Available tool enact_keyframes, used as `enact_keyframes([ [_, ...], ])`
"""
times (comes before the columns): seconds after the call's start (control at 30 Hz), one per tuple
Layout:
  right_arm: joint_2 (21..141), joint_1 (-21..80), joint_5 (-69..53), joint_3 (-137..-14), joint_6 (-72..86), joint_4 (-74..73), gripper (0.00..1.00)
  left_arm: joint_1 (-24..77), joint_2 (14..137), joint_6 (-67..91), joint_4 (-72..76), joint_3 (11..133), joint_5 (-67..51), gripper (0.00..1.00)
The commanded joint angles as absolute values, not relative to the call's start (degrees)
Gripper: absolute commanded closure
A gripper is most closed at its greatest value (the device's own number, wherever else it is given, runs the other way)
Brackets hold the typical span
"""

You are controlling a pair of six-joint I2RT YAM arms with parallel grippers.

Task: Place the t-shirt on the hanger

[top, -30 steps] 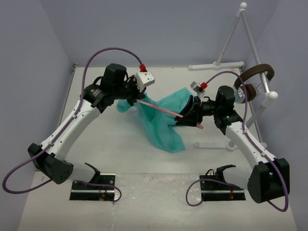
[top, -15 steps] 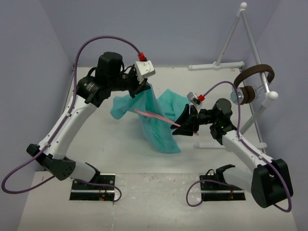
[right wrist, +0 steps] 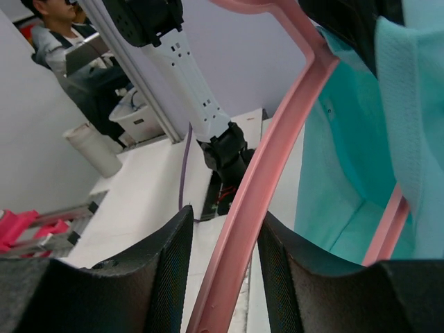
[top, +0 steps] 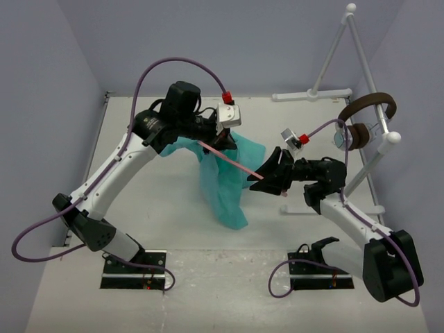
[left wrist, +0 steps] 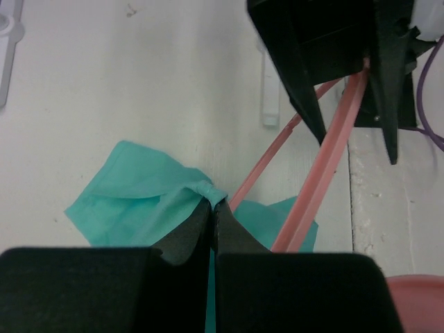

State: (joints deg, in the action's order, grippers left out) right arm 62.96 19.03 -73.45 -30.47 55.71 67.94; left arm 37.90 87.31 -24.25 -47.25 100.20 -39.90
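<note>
The teal t-shirt (top: 225,187) hangs in the air over the table's middle, bunched at the top. My left gripper (top: 223,142) is shut on a fold of its upper edge; the left wrist view shows the closed jaws (left wrist: 211,202) pinching the cloth (left wrist: 132,194). The pink hanger (top: 232,161) runs slantwise from the left gripper down to my right gripper (top: 267,177), with one end inside the shirt. The right wrist view shows a hanger bar (right wrist: 277,146) between the right gripper's fingers (right wrist: 225,218), with shirt cloth (right wrist: 347,152) draped beside it. The hanger's hook is hidden.
A white tubular rack (top: 368,90) stands at the right back, with brown headphones (top: 364,114) hanging on it. Its foot bars lie on the table at the back (top: 312,94) and near the right arm (top: 302,208). Grey walls close in the sides.
My left gripper has swung right toward the right gripper, carrying the shirt along the hanger. The shirt now hangs narrower and more bunched. The right gripper shifted slightly toward the front.
</note>
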Motion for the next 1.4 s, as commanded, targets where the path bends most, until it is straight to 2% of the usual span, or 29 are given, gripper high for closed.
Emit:
enact_keyframes([
  [0.0, 66.7, 19.5, -68.7, -29.4, 68.2, 97.0, 1.0, 37.9, 86.6, -24.7, -45.4, 105.1, -51.7, 1.0],
  [0.23, 65.4, 19.5, -68.6, -29.0, 66.3, 95.2, 1.0, 38.3, 87.6, -21.0, -43.8, 112.3, -48.6, 1.0],
  [0.3, 64.5, 19.5, -68.6, -29.5, 66.3, 94.6, 1.0, 38.3, 87.5, -20.6, -43.3, 112.2, -48.3, 0.95],
  [0.33, 64.0, 19.4, -68.5, -30.0, 66.4, 94.6, 1.0, 38.3, 87.5, -20.5, -43.0, 111.6, -47.5, 0.83],
  [0.37, 63.9, 19.4, -68.4, -30.2, 66.6, 94.7, 1.0, 38.3, 87.5, -20.6, -43.1, 111.3, -46.9, 0.77],
  [0.4, 63.5, 19.4, -68.3, -30.7, 66.7, 94.7, 1.0, 38.3, 87.5, -20.6, -43.1, 111.1, -46.2, 0.61],
  [0.43, 63.2, 19.4, -68.2, -31.0, 66.8, 94.7, 1.0, 38.3, 87.6, -20.4, -42.8, 111.0, -44.4, 0.26],
  [0.47, 63.0, 19.4, -68.2, -31.3, 66.8, 94.7, 1.0, 38.3, 87.7, -19.9, -42.5, 111.0, -42.1, 0.04],
  [0.5, 63.0, 19.4, -68.3, -31.5, 66.9, 95.1, 1.0, 38.3, 87.5, -18.7, -41.3, 111.0, -37.5, 0.0],
  [0.67, 63.6, 19.2, -67.4, -31.4, 67.3, 97.0, 1.0, 35.7, 83.0, -10.0, -30.5, 110.1, -5.3, 0.0],
  [0.77, 64.3, 19.2, -65.3, -31.5, 67.1, 96.9, 1.0, 32.8, 79.5, -8.0, -22.8, 107.4, 4.1, 0.0],
  [0.87, 64.5, 19.2, -65.2, -32.0, 67.7, 97.0, 1.0, 30.7, 77.4, -12.0, -21.5, 106.2, 7.1, 0.0],
  [0.97, 63.2, 17.2, -65.5, -34.3, 70.5, 97.0, 1.0, 20.9, 77.0, -13.5, -25.2, 104.1, -5.5, 0.0],
  [1.07, 62.6, 14.8, -66.0, -36.7, 74.6, 96.9, 1.0, 12.4, 74.5, -11.4, -21.9, 96.4, -25.7, 0.0],
  [1.13, 63.1, 12.2, -66.8, -40.0, 79.9, 97.0, 1.0, 6.0, 71.8, -15.5, -17.0, 89.3, -61.0, 0.0],
  [1.2, 63.9, 11.2, -68.4, -42.4, 83.3, 97.0, 1.0, 4.3, 69.5, -12.7, -5.3, 83.1, -79.5, 0.0],
  [1.3, 63.6, 11.0, -71.0, -45.6, 85.3, 97.0, 1.0, 4.0, 70.1, 0.7, 10.8, 77.6, -91.1, 0.0],
  [1.37, 63.5, 10.9, -71.5, -46.5, 85.9, 96.9, 1.0, 4.0, 72.4, 1.6, 10.6, 78.8, -93.3, 0.02],
])
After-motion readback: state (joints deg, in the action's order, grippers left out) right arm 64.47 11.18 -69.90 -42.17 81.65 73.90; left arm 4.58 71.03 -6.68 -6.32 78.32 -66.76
